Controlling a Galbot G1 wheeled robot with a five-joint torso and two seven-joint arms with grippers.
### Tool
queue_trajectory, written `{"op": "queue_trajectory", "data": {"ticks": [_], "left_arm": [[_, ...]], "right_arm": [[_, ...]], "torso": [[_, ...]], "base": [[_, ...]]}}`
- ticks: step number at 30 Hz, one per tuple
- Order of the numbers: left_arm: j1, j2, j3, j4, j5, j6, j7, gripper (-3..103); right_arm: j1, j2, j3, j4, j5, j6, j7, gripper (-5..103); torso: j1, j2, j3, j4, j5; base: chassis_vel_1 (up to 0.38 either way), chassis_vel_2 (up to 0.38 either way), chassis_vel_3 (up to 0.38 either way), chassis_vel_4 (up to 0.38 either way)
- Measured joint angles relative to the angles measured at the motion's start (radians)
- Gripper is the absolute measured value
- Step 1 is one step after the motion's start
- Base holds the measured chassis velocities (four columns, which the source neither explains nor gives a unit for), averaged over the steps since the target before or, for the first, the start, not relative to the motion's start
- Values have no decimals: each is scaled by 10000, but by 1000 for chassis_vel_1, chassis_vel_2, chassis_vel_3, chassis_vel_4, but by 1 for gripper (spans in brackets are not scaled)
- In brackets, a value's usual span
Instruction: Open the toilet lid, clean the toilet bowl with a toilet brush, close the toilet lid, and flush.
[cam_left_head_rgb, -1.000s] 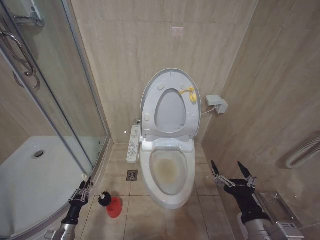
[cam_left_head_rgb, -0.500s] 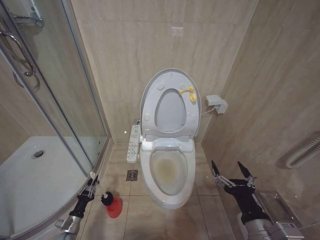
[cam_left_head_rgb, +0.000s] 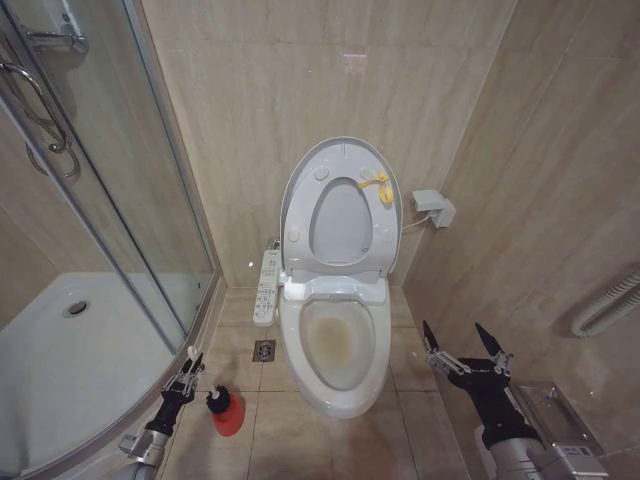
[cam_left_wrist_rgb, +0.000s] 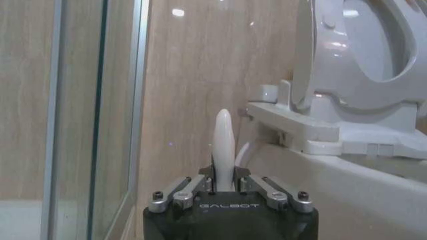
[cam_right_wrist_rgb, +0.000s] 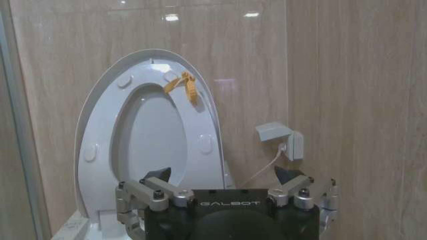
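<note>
While the head camera holds steady, one arm has shifted.
Left gripper (cam_left_head_rgb: 184, 383): moved nearer the red holder (cam_left_head_rgb: 227, 418), clamped on one thin white toilet brush (cam_left_head_rgb: 192, 358) handle.
Right gripper (cam_left_head_rgb: 464, 349): unmoved, fingers spread, empty.
Toilet lid (cam_left_head_rgb: 300, 185): one glossy white oval cover, upright.
Toilet bowl (cam_left_head_rgb: 335, 345): one white stained basin, exposed.

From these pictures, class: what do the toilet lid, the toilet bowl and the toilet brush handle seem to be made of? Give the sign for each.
Toilet lid: probably plastic, glossy white; thin moulded shell with round bumpers.
Toilet bowl: likely glazed ceramic; thick smooth white rim, brownish stain inside.
Toilet brush handle: seemingly white plastic; smooth, rounded tip, clamped in the left gripper.
</note>
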Motion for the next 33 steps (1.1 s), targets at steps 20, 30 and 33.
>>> {"op": "queue_trajectory", "data": {"ticks": [20, 30, 33], "left_arm": [[-847, -237, 196, 1624, 180, -23, 465, 19], [-1062, -245, 259, 1706, 274, -11, 422, 19], [-1083, -257, 263, 1984, 416, -10, 424, 19]], "right_arm": [[0, -1, 0, 0, 0, 0, 0, 100], [0, 0, 0, 0, 0, 0, 0, 100], [0, 0, 0, 0, 0, 0, 0, 100]], "torso": [[-2, 1, -1, -1, 0], [-1, 1, 0, -2, 2], [-1, 0, 0, 1, 0]], "base": [[0, 0, 0, 0], [0, 0, 0, 0], [0, 0, 0, 0]]}}
